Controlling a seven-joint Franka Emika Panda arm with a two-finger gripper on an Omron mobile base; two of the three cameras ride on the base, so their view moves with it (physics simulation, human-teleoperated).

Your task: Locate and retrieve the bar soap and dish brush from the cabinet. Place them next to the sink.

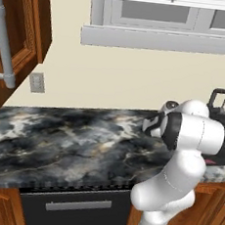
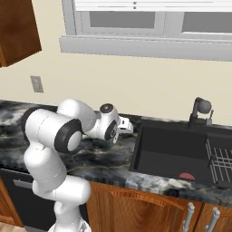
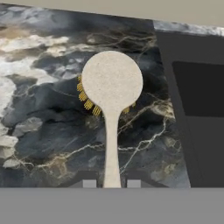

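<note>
One dish brush (image 3: 112,83), one sink (image 2: 172,149), one faucet (image 2: 200,111), one wall outlet (image 1: 37,82), one window (image 2: 149,20), two short cabinet handles (image 2: 189,216).

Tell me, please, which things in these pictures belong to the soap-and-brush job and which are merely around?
Belonging to the job:
- dish brush, handle between the pincer tips, over the counter
- sink, beside it
- cabinet, door with grey bar handle

Merely around:
- marble counter
- faucet
- wall outlet
- window

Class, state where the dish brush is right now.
In the hand view the dish brush is held in the gripper above the marble counter, left of the sink.
</note>
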